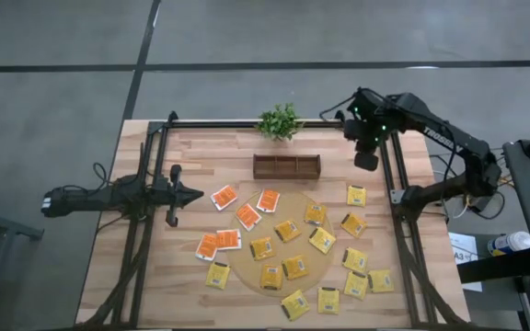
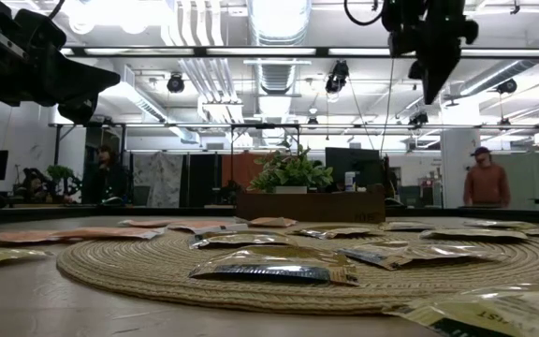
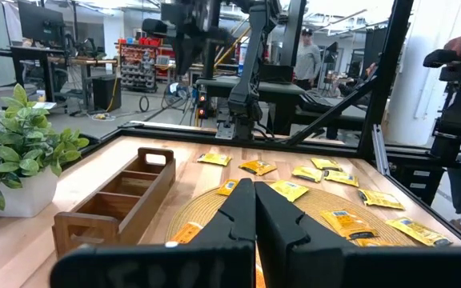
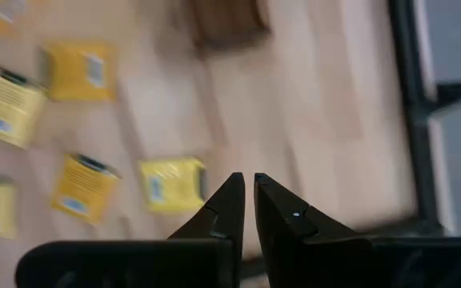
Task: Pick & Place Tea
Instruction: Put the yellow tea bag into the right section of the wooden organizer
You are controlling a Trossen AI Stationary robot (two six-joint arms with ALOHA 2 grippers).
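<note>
Many yellow tea packets (image 1: 294, 268) lie flat on the round tan mat (image 1: 297, 208) and on the wooden table to its right and near side. Several orange-red packets (image 1: 247, 216) lie at the mat's left. My left gripper (image 1: 190, 194) is shut and empty, level over the table's left part, pointing toward the packets; its fingers (image 3: 254, 192) show closed in the left wrist view. My right gripper (image 1: 366, 162) is shut and empty, raised high over the far right of the table (image 2: 433, 70), pointing down above a yellow packet (image 4: 172, 184).
A wooden compartment tray (image 1: 286, 166) stands at the far middle, with a small green plant (image 1: 280, 121) behind it. Dark frame rails run along the table's left (image 1: 141, 230) and right (image 1: 403, 230) sides. People stand in the room beyond (image 2: 483, 183).
</note>
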